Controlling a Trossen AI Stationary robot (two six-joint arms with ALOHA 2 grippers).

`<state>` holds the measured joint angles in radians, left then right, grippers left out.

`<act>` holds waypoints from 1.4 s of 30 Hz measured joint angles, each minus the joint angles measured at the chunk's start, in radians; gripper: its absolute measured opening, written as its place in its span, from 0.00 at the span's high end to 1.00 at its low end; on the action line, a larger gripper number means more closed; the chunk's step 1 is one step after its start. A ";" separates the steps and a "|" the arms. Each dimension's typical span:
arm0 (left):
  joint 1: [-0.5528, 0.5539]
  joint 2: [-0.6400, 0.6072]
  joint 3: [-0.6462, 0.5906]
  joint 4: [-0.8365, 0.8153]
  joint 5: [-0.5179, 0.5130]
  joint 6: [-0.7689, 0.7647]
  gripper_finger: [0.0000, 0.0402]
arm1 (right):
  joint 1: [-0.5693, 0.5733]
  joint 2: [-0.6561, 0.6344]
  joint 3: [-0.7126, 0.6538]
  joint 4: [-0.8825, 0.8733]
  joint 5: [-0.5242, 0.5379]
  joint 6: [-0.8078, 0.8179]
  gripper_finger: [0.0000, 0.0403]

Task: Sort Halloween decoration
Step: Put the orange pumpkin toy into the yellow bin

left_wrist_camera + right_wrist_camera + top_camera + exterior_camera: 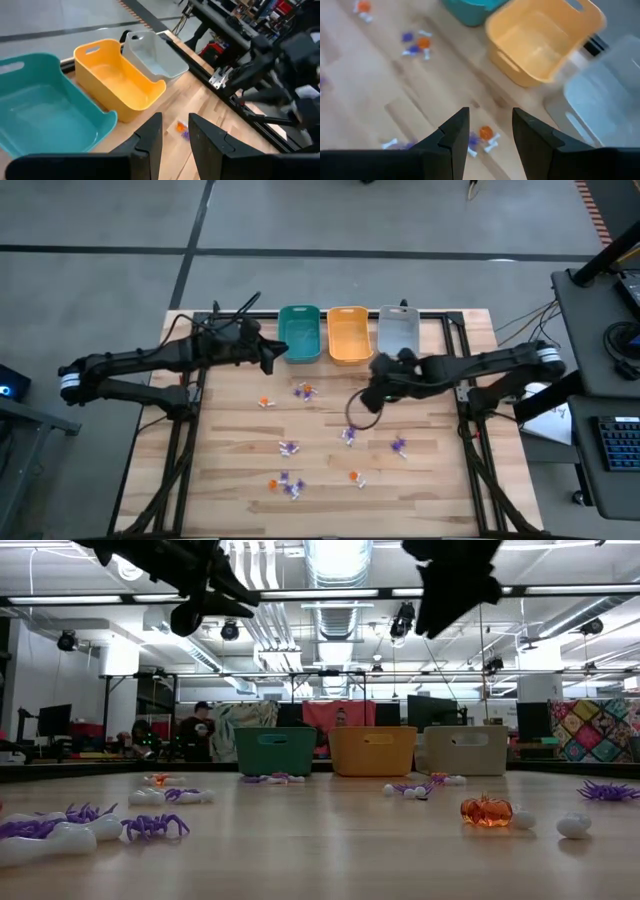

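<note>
Two end effectors, both spread and empty: my left end effector hovers by the teal bin, my right end effector hangs over the bench near the orange bin. The Halloween decoration, purple spiders, small pumpkins and white bits, lies scattered across the bench, none binned. I'd drop straight onto one trinket and avoid pinching its neighbours.

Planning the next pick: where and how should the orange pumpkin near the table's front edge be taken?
Probably across the pumpkin's round ribbed body, coming straight down from above: it sits low on the table, and a white trinket crowds one side, so set the claw clear of it.
</note>
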<state>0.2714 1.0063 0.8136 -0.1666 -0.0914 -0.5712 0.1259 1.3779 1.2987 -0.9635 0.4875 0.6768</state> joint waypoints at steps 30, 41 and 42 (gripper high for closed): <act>0.000 -0.006 0.127 -0.040 0.057 0.066 0.81 | -0.220 0.339 0.171 -0.236 -0.382 0.328 0.65; 0.000 -0.006 0.127 -0.075 0.058 0.088 0.81 | -0.226 0.391 0.158 -0.208 -0.385 0.295 0.66; 0.000 -0.006 0.127 -0.075 0.058 0.088 0.81 | -0.227 0.396 0.155 -0.202 -0.386 0.294 0.67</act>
<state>0.2714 1.0005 0.9405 -0.2412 -0.0338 -0.4835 -0.1013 1.7742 1.4540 -1.1652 0.1013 0.9706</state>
